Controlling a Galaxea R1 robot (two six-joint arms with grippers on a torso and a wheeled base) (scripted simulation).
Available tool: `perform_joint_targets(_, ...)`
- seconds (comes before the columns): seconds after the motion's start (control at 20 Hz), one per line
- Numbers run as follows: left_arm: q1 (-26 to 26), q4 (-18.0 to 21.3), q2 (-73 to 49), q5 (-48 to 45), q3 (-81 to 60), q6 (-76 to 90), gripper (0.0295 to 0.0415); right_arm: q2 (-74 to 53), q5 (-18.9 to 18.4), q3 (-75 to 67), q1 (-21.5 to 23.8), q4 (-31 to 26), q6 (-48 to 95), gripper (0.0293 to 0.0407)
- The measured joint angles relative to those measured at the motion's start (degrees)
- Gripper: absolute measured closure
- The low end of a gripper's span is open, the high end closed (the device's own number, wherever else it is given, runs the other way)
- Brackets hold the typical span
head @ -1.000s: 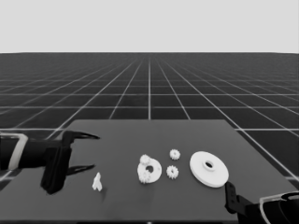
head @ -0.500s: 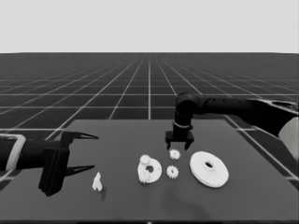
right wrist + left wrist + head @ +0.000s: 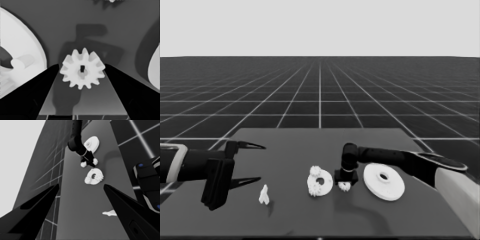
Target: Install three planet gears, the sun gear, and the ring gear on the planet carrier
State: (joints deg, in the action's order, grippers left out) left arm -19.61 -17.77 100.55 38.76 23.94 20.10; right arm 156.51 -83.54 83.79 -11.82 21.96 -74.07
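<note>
The planet carrier, the smaller round part (image 3: 321, 182), lies mid-table with gears standing on its rim. Just to its right a loose planet gear (image 3: 344, 187) lies on the table. My right gripper (image 3: 344, 183) is down over this gear and open. The right wrist view shows the gear (image 3: 82, 68) between the spread fingertips of the gripper (image 3: 82, 65). A second loose gear (image 3: 110, 0) shows just beyond it. The ring gear, the larger round part (image 3: 383, 181), lies further right. My left gripper (image 3: 262, 163) waits open over the table's left end.
A thin white piece (image 3: 264, 195) lies near the front edge, below the left gripper's fingers. The right arm (image 3: 395, 159) reaches in low across the larger round part. The left wrist view shows dark machinery (image 3: 147, 182) past the table's edge.
The right arm has swung in from the lower right corner. Its gripper stood higher half a second ago and has come down around the nearer loose gear. The left arm has not moved.
</note>
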Motion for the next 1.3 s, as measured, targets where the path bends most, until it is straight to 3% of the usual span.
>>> perform_joint_targets(0.05, 0.0, 0.0, 0.0, 0.0, 0.0, 0.0, 0.0326, 0.03, 0.05, 0.1, -0.06, 0.06, 0.05, 0.0315)
perform_joint_targets(0.15, 0.0, 0.0, 0.0, 0.0, 0.0, 0.0, 0.0326, 0.06, 0.1, 0.2, -0.11, 0.12, 0.1, 0.0386)
perform_joint_targets(0.55, 0.0, 0.0, 0.0, 0.0, 0.0, 0.0, 0.0326, 0.09, 0.12, 0.24, -0.09, 0.15, 0.13, 0.0387)
perform_joint_targets(0.6, 0.0, 0.0, 0.0, 0.0, 0.0, 0.0, 0.0326, -2.74, -4.67, -8.68, 6.13, -7.83, -4.71, 0.0387)
perform_joint_targets(0.65, 0.0, 0.0, 0.0, 0.0, 0.0, 0.0, 0.0326, -3.44, -6.06, -11.57, 13.87, -14.07, -6.64, 0.0387)
perform_joint_targets(0.7, 0.0, 0.0, 0.0, 0.0, 0.0, 0.0, 0.0326, -3.36, -6.39, -11.64, 18.59, -18.08, -6.78, 0.0387)
perform_joint_targets(0.8, 0.0, 0.0, 0.0, 0.0, 0.0, 0.0, 0.0326, -3.01, -6.65, -10.58, 22.76, -21.79, -6.17, 0.0387)
perform_joint_targets(1.05, 0.0, 0.0, 0.0, 0.0, 0.0, 0.0, 0.0326, -2.76, -6.83, -9.69, 24.52, -23.55, -5.58, 0.0387)
perform_joint_targets(1.3, 0.0, 0.0, 0.0, 0.0, 0.0, 0.0, 0.0326, 8.88, -6.82, 1.71, 24.5, -23.59, -5.73, 0.0387)
